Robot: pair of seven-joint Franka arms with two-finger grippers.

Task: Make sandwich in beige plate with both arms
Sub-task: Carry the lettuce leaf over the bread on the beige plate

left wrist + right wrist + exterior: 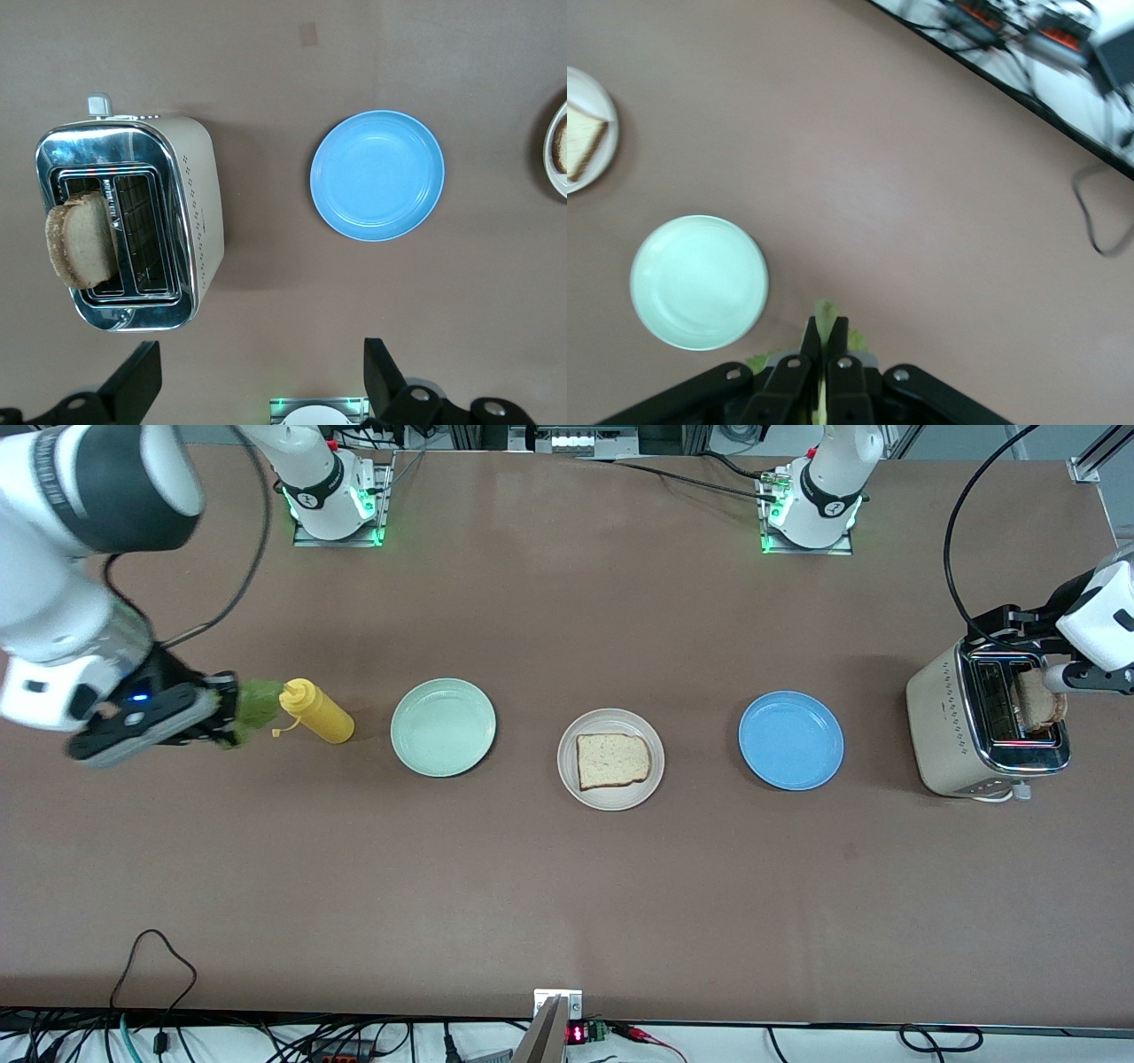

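Bench (567,903): brown, carrying all items
Toaster (983,726): at the left arm's end, a toast slice (1042,707) standing in one slot; no brand legible
Beige plate (610,790): mid-bench, one bread slice (612,761) lying flat in it; flanked by a green plate (443,727) and a blue plate (791,740)
Right hand (232,710): clamped on a lettuce leaf (257,701), raised just beside a yellow bottle (317,711); the beige plate lies toward the left arm's end from it
Left hand (257,376): spread wide, empty, over the toaster
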